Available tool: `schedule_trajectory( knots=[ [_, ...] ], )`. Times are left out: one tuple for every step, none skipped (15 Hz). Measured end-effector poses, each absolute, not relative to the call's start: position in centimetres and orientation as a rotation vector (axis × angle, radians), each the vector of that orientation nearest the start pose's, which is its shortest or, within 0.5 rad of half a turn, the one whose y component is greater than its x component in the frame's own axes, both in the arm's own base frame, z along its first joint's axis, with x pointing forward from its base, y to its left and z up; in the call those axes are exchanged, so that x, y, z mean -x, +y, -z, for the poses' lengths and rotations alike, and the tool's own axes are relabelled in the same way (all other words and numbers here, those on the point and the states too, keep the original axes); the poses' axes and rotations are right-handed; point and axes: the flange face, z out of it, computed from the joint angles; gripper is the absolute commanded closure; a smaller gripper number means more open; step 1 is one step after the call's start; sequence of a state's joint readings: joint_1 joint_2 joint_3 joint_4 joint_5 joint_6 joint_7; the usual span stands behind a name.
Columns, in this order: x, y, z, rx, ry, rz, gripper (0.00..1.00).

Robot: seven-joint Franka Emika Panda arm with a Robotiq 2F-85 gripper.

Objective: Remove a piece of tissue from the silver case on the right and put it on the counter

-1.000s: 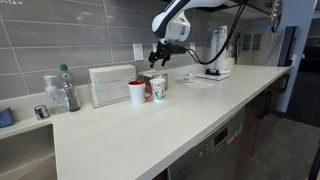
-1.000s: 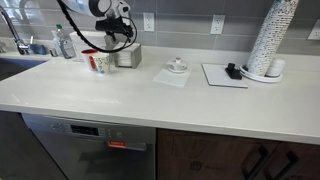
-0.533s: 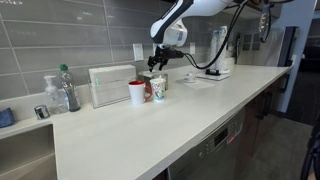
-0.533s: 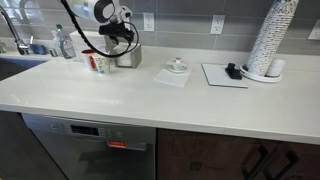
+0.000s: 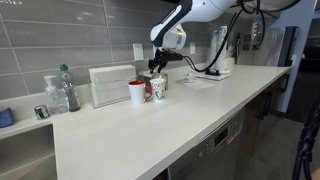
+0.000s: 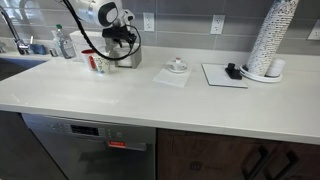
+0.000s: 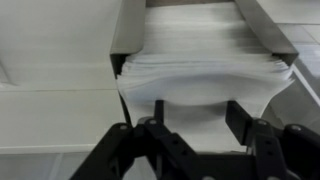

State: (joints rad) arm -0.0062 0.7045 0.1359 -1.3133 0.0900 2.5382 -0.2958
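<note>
Wrist view, left to right: pale surface (image 7: 50,120), then a metal wall of the silver case (image 7: 128,35), then a thick stack of white tissue (image 7: 205,75) filling the case between its two walls. Along the bottom edge, black jaws spread apart, dark fingers (image 7: 150,128) at either side framing the front of the stack, nothing clamped between them. Impossible to tell whether touching the tissue or just clear of it.

In an exterior view, left to right: a bottle (image 6: 65,42) near the sink, red and white cups (image 6: 97,62), and just beside them the silver case (image 6: 131,57) against the tiled wall. Open jaws right over the case, at the end of the white arm (image 6: 95,12). Well apart to the right: a small dish on a napkin (image 6: 177,68), a flat mat with a dark rim (image 6: 215,76), and a tall stack of paper cups (image 6: 272,38).

In an exterior view along the surface, left to right: the bottle (image 5: 66,88), a larger holder (image 5: 110,85), a red cup (image 5: 137,92), a patterned cup (image 5: 157,88), with the jaws above and just behind the cups.
</note>
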Motion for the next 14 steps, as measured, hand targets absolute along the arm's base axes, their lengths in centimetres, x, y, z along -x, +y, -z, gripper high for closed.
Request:
schedule_trajectory(
  knots=[
    [-77.65, 6.99, -38.23, 2.898, -0.451, 0.800, 0.44],
    [-77.73, 6.94, -38.23, 2.898, -0.451, 0.795, 0.44],
    [-77.81, 6.91, -38.29, 2.899, -0.451, 0.791, 0.49],
    [-77.88, 6.87, -38.34, 2.899, -0.451, 0.786, 0.50],
    [-77.94, 6.86, -38.38, 2.900, -0.451, 0.783, 0.57],
    [-77.99, 6.84, -38.41, 2.900, -0.451, 0.783, 0.55],
    [-78.06, 6.83, -38.44, 2.899, -0.451, 0.783, 0.57],
    [-78.12, 6.82, -38.47, 2.899, -0.451, 0.781, 0.59],
    [-78.17, 6.81, -38.51, 2.899, -0.451, 0.779, 0.59],
    [-78.20, 6.80, -38.55, 2.900, -0.452, 0.776, 0.61],
    [-78.22, 6.80, -38.61, 2.900, -0.452, 0.773, 0.60],
    [-78.23, 6.81, -38.65, 2.900, -0.453, 0.772, 0.61],
    [-78.23, 6.81, -38.67, 2.900, -0.453, 0.771, 0.61],
    [-78.24, 6.81, -38.71, 2.900, -0.454, 0.770, 0.63]
  ],
)
